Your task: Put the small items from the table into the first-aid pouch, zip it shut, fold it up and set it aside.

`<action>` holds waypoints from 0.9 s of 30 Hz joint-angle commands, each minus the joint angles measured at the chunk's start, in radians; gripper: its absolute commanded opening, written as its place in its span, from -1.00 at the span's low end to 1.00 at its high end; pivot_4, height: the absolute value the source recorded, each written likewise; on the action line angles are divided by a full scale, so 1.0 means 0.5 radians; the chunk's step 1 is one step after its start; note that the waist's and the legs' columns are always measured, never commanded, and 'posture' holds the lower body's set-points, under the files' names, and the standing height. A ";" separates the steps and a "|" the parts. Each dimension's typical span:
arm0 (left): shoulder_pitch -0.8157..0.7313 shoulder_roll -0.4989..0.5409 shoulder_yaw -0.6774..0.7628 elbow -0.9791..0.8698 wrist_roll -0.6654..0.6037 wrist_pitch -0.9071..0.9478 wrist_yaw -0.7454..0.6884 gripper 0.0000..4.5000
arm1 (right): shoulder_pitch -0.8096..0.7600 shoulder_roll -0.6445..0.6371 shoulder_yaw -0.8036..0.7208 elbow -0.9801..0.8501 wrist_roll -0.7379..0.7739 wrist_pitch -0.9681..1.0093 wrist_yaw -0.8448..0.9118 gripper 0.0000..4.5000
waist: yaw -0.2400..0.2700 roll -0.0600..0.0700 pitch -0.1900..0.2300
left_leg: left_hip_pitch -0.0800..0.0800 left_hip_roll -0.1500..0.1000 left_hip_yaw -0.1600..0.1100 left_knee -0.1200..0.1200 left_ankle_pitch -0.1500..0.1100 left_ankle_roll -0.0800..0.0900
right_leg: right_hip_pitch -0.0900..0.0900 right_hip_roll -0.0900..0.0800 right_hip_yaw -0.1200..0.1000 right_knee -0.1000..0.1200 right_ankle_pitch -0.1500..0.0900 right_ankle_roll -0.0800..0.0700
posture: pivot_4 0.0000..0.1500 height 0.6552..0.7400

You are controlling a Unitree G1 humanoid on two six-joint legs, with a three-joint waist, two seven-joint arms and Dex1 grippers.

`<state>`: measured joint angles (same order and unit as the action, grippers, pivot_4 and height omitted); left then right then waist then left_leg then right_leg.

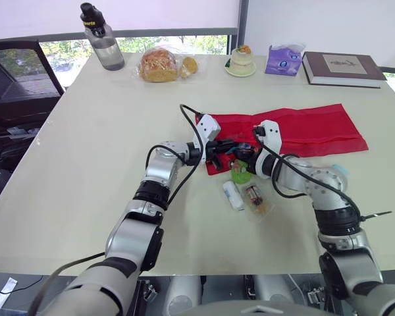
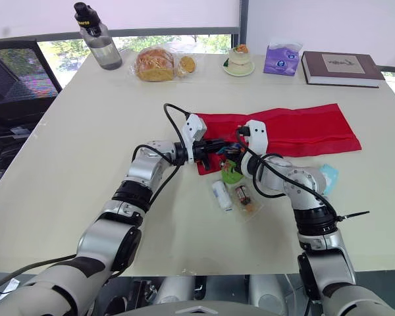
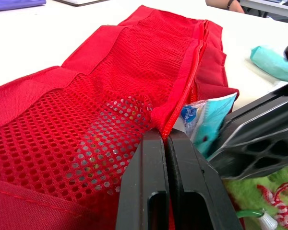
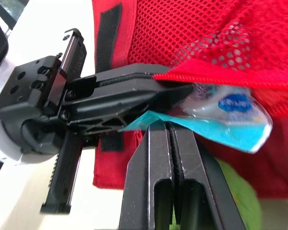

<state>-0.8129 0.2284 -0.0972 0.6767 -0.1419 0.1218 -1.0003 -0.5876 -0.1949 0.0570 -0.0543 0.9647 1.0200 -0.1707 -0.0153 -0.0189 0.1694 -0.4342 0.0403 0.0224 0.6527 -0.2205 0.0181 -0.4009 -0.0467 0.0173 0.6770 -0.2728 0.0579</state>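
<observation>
Left pincer (image 3: 165, 136): clamped tight on the zip edge of the red first-aid pouch (image 1: 303, 128), at its mesh pocket.
Right pincer (image 4: 165, 125): closed on a teal packet (image 4: 230, 120), its far end at the pocket mouth.
Pouch: unfolded flat mid-bench (image 1: 85, 151), stretching toward the right edge.
Loose items: white roll (image 1: 234, 195), clear bag (image 1: 255, 197), just nearside of the pouch's left end.
</observation>
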 commanded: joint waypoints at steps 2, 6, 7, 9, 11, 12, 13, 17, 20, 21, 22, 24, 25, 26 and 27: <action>0.008 -0.024 -0.041 -0.124 -0.026 -0.029 -0.083 -1.00 | -0.074 0.086 -0.044 0.065 -0.185 -0.088 0.070 -0.98 | -0.001 0.000 0.000 | 0.000 0.000 0.000 0.000 0.000 0.000 | 0.000 0.000 0.000 0.000 0.000 0.000 | 1.00 1.00; 0.037 -0.028 -0.059 -0.177 -0.033 -0.003 -0.111 -1.00 | -0.104 0.156 -0.088 0.152 -0.340 -0.156 0.073 -0.98 | -0.002 0.000 0.000 | 0.001 0.000 0.000 0.000 0.000 0.000 | 0.000 0.000 0.000 0.001 0.000 0.000 | 1.00 1.00; 0.042 -0.029 -0.061 -0.189 -0.036 0.007 -0.116 -1.00 | -0.109 0.170 -0.100 0.172 -0.376 -0.172 0.074 -0.98 | -0.002 0.000 0.000 | 0.001 0.000 0.000 0.000 0.000 0.000 | 0.000 0.000 0.000 0.001 0.000 0.000 | 1.00 1.00; 0.056 -0.033 -0.069 -0.213 -0.040 0.022 -0.127 -1.00 | -0.122 0.207 -0.129 0.215 -0.446 -0.211 0.076 -0.98 | -0.001 0.000 0.000 | 0.001 0.000 0.000 0.000 0.000 0.000 | 0.000 0.000 0.000 0.001 0.000 0.000 | 1.00 1.00; 0.071 -0.036 -0.079 -0.231 -0.039 0.030 -0.136 -1.00 | -0.136 0.242 -0.150 0.244 -0.501 -0.248 0.090 -0.98 | -0.003 0.000 0.000 | 0.001 0.000 0.000 0.000 0.000 0.000 | 0.000 0.000 0.000 0.001 0.000 0.000 | 1.00 1.00; 0.078 -0.039 -0.084 -0.240 -0.038 0.036 -0.140 -1.00 | -0.146 0.261 -0.157 0.256 -0.527 -0.282 0.104 -0.98 | -0.003 0.000 0.000 | 0.001 0.000 0.000 0.000 0.000 0.000 | 0.000 0.000 0.000 0.001 0.000 0.000 | 1.00 1.00; 0.085 -0.042 -0.089 -0.247 -0.038 0.042 -0.143 -1.00 | -0.155 0.280 -0.167 0.266 -0.550 -0.309 0.115 -0.98 | -0.002 0.000 0.000 | 0.001 0.000 0.000 0.000 0.000 0.000 | 0.000 0.000 0.000 0.001 0.000 0.000 | 1.00 1.00; 0.105 -0.044 -0.111 -0.268 -0.036 0.060 -0.157 -1.00 | -0.193 0.327 -0.193 0.295 -0.648 -0.404 0.156 -0.98 | -0.003 0.000 0.000 | 0.001 0.000 0.000 0.000 0.000 0.000 | 0.000 0.000 0.000 0.001 0.000 0.000 | 1.00 1.00; 0.128 -0.046 -0.127 -0.287 -0.038 0.076 -0.166 -1.00 | -0.217 0.354 -0.222 0.304 -0.710 -0.490 0.192 -0.98 | -0.003 0.000 0.000 | 0.001 0.000 0.000 0.000 0.000 0.000 | 0.000 0.000 0.000 0.001 0.000 0.000 | 1.00 1.00; 0.137 -0.047 -0.134 -0.293 -0.037 0.078 -0.173 -1.00 | -0.219 0.359 -0.227 0.305 -0.725 -0.507 0.206 -0.98 | -0.003 0.000 0.000 | 0.001 0.000 0.000 0.000 0.000 0.000 | 0.000 0.000 0.000 0.001 0.000 0.000 | 1.00 1.00; 0.144 -0.047 -0.140 -0.300 -0.038 0.081 -0.176 -1.00 | -0.219 0.363 -0.229 0.306 -0.740 -0.517 0.218 -0.98 | -0.004 0.000 0.000 | 0.001 0.000 0.000 0.000 0.000 0.000 | 0.000 0.000 0.000 0.001 0.000 0.000 | 1.00 1.00; 0.155 -0.049 -0.149 -0.312 -0.043 0.087 -0.181 -1.00 | -0.215 0.370 -0.230 0.306 -0.768 -0.530 0.244 -0.98 | -0.004 0.000 0.000 | 0.001 0.000 0.000 0.000 0.000 0.000 | 0.000 0.000 0.000 0.001 0.000 0.000 | 1.00 1.00; 0.160 -0.050 -0.152 -0.319 -0.045 0.091 -0.182 -1.00 | -0.211 0.376 -0.231 0.302 -0.778 -0.535 0.257 -0.98 | -0.004 0.000 0.000 | 0.001 0.000 0.000 0.000 0.000 0.000 | 0.000 0.000 0.000 0.001 0.000 0.000 | 1.00 1.00; 0.162 -0.051 -0.153 -0.323 -0.046 0.094 -0.182 -1.00 | -0.207 0.382 -0.231 0.296 -0.784 -0.536 0.269 -0.98 | -0.004 0.000 0.000 | 0.001 0.000 0.000 0.000 0.000 0.000 | 0.000 0.000 0.000 0.001 0.000 0.000 | 1.00 1.00; 0.163 -0.051 -0.153 -0.326 -0.047 0.096 -0.181 -1.00 | -0.200 0.388 -0.231 0.288 -0.791 -0.535 0.279 -0.98 | -0.004 0.000 0.000 | 0.001 0.000 0.000 0.000 0.000 0.000 | 0.000 0.000 0.000 0.001 0.000 0.000 | 1.00 1.00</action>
<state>-0.7556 0.2199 -0.1187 0.5298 -0.1627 0.1563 -1.0321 -0.6411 -0.0076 -0.0206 0.1490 0.5716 0.8165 -0.0476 -0.0173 -0.0189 0.1695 -0.4336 0.0403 0.0224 0.6527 -0.2204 0.0180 -0.4009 -0.0467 0.0175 0.6778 -0.2727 0.0578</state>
